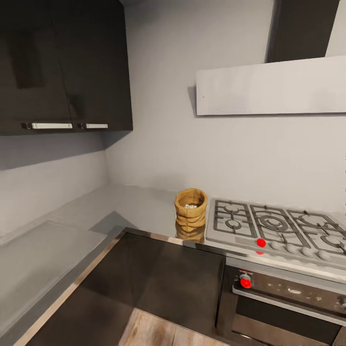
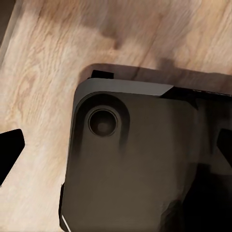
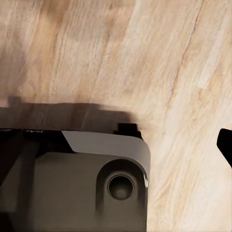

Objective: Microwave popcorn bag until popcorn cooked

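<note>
Standing upright on the countertop (image 1: 144,206) just beside the gas hob (image 1: 278,226), with whitish popcorn (image 1: 191,206) visible in its open mouth: the popcorn bag (image 1: 191,207), far above and ahead of both grippers. Hanging low beside the robot's own base (image 2: 135,164), pointed down at the wood floor (image 3: 159,63), dark fingertips (image 2: 9,152) at the wrist-view edges suggesting spread jaws, though cannot tell for sure. Neither arm judged clearly nearer yet; bag slightly right of centre, so perhaps the right.

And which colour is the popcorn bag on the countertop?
Tan-brown, with whitish bits inside; the popcorn bag shows best in the head view, standing beside the hob.
</note>
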Controlling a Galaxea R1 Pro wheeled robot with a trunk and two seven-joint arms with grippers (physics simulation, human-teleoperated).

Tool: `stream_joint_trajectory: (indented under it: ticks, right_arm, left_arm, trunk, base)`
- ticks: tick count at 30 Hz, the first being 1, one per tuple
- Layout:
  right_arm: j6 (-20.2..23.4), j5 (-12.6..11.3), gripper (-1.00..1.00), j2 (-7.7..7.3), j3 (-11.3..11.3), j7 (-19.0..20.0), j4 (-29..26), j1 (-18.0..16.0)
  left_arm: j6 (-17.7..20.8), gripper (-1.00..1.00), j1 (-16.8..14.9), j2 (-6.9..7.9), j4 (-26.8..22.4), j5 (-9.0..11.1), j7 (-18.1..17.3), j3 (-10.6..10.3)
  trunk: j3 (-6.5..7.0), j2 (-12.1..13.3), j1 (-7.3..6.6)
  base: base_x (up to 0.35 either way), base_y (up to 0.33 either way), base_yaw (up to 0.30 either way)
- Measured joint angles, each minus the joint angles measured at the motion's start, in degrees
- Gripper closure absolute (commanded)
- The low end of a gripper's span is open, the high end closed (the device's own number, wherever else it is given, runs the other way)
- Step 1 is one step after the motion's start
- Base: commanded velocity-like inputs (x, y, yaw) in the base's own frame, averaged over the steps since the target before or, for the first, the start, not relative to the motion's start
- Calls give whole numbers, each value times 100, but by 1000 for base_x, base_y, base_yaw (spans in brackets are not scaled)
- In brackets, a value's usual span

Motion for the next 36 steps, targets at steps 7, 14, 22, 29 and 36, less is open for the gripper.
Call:
stream_joint_trajectory:
  ticks: [7,14,22,29,36]
  right_arm:
    - [-30,-3,-100,-21,0,29,0,1]
    - [-31,-2,-100,-23,0,27,-4,1]
    - [-30,-1,-100,-22,0,27,-2,1]
    - [13,2,-100,-22,3,-32,-6,0]
    - [24,3,-100,-23,18,-34,-7,0]
  left_arm:
    - [2,-100,0,0,-3,-2,0,0]
    - [2,-100,0,0,-5,-2,0,0]
    - [2,-100,0,0,-5,-2,0,0]
    - [0,-100,0,0,-3,0,0,0]
    - [-1,-100,0,0,4,1,0,0]
  trunk:
    - [0,0,0]
    - [0,0,0]
    - [0,0,0]
    - [0,0,0]
    - [0,0,0]
  base:
    - [0,23,-237]
    - [0,0,-243]
    - [0,0,-243]
    - [0,0,-53]
    - [0,88,-1]
